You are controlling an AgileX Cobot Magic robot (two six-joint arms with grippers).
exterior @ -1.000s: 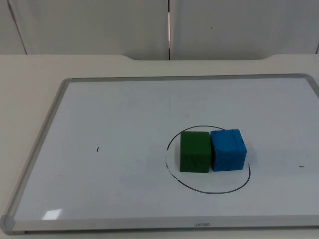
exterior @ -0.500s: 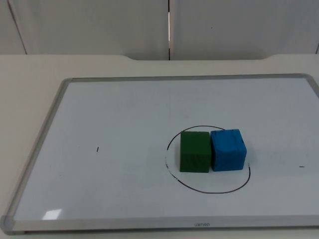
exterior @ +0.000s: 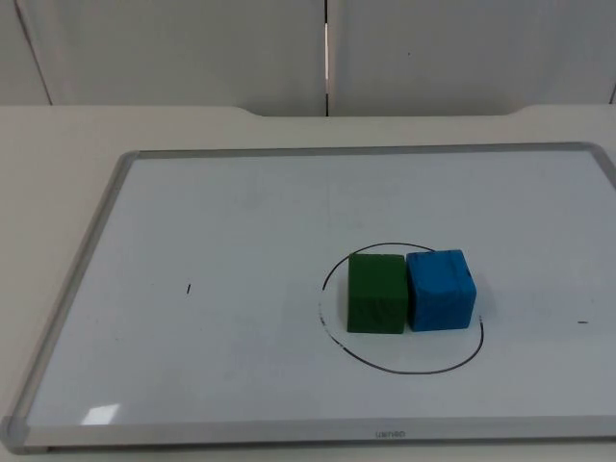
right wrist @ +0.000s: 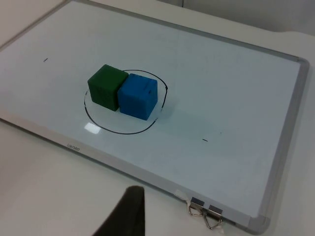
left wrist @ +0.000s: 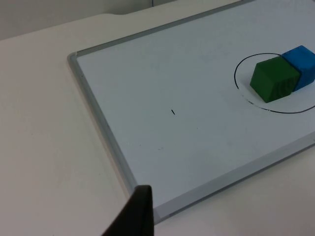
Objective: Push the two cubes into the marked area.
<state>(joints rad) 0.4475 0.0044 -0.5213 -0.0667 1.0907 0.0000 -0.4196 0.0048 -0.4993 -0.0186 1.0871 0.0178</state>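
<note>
A green cube (exterior: pixel 375 292) and a blue cube (exterior: pixel 441 289) stand side by side, touching, inside a black drawn circle (exterior: pixel 399 369) on the whiteboard (exterior: pixel 241 221). The blue cube's right side reaches the circle's line. The left wrist view shows the green cube (left wrist: pixel 274 78) and the blue cube (left wrist: pixel 302 61) far off, with my left gripper (left wrist: pixel 135 216) waiting over the table beyond the board's frame. My right gripper (right wrist: pixel 129 214) also waits off the board, well clear of the green cube (right wrist: pixel 107 86) and the blue cube (right wrist: pixel 138 96).
The whiteboard's grey frame (exterior: pixel 82 279) stands slightly proud of the table. Two binder clips (right wrist: pixel 206 215) hang on its edge near the right gripper. Small pen marks (exterior: pixel 189 288) dot the board. A grey partition wall (exterior: pixel 192 48) closes the back.
</note>
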